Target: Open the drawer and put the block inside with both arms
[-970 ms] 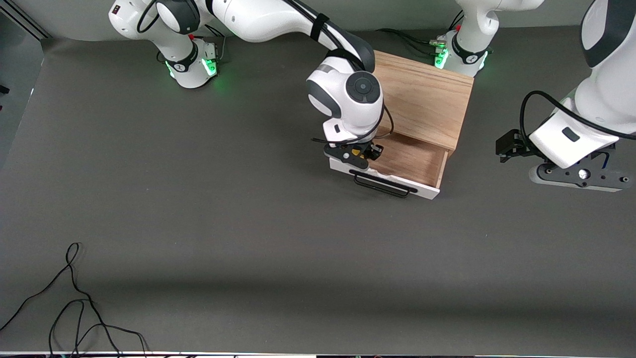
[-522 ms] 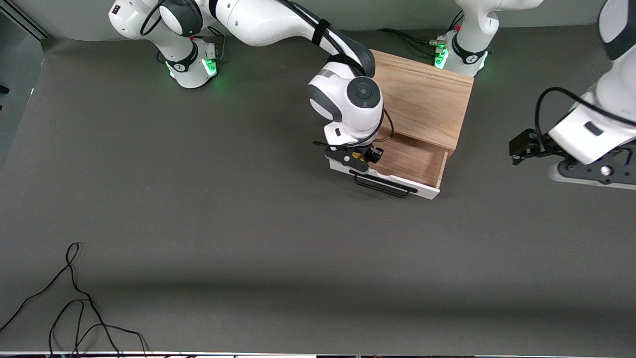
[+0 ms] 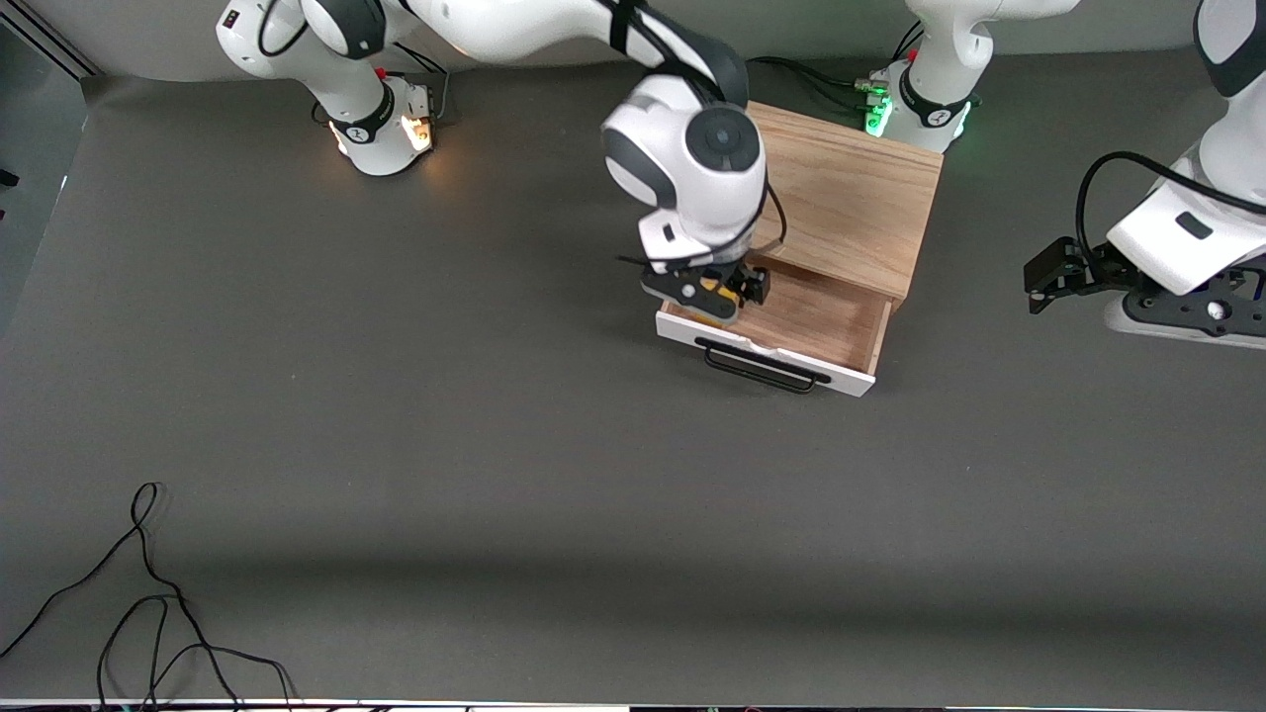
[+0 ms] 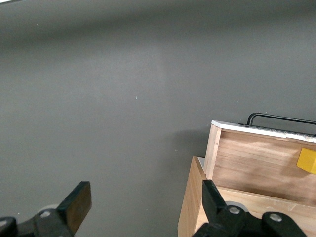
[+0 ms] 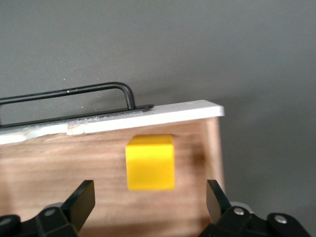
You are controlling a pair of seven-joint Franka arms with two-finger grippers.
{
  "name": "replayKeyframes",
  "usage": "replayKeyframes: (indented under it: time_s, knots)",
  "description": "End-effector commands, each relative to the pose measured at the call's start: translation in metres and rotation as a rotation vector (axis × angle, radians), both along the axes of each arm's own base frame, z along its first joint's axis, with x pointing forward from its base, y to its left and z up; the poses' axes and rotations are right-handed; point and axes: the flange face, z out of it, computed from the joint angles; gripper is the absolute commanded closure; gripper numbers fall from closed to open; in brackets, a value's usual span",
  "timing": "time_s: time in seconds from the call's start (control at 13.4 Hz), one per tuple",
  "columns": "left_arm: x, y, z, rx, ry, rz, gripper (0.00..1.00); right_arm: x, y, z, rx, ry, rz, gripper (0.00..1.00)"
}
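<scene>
The drawer [image 3: 826, 321] is pulled out of the oak box [image 3: 841, 193], white front and black handle [image 3: 760, 368] toward the front camera. The yellow block [image 5: 150, 162] lies on the drawer floor near the white front [image 5: 148, 117], at the corner toward the right arm's end. It also shows in the front view [image 3: 729, 293] and in the left wrist view [image 4: 307, 160]. My right gripper [image 3: 707, 293] hangs open just above the block, its jaws [image 5: 149, 193] apart and empty. My left gripper [image 3: 1050, 277] is open and empty over the bare table [image 4: 145, 195], beside the box toward the left arm's end.
The oak box side [image 4: 190, 202] and the open drawer [image 4: 266, 158] stand close to my left gripper. A black cable [image 3: 148, 603] lies on the grey mat near the front edge toward the right arm's end.
My right gripper has risen a little from the drawer and the block now lies free below it. My left arm drew away toward its end of the table. The right base light turned from green to amber.
</scene>
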Motion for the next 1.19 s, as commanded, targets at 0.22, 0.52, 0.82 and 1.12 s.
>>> replayKeyframes:
  time_s: [0.22, 0.52, 0.82, 1.12]
  knots:
    - [-0.003, 0.003, -0.003, -0.013, 0.005, -0.013, 0.0, 0.04, -0.153, 0.156, 0.062, 0.037, 0.001, 0.0]
    - [-0.023, 0.011, -0.006, 0.001, 0.053, -0.006, 0.0, 0.071, -0.317, 0.218, 0.081, 0.01, 0.196, 0.0]
    - [-0.027, 0.011, -0.008, -0.001, 0.028, -0.007, 0.0, 0.096, -0.48, 0.241, 0.108, -0.034, 0.336, 0.0]
    - [-0.017, 0.02, -0.005, -0.007, 0.016, 0.008, 0.0, 0.098, -0.586, 0.239, 0.035, -0.04, 0.437, 0.0]
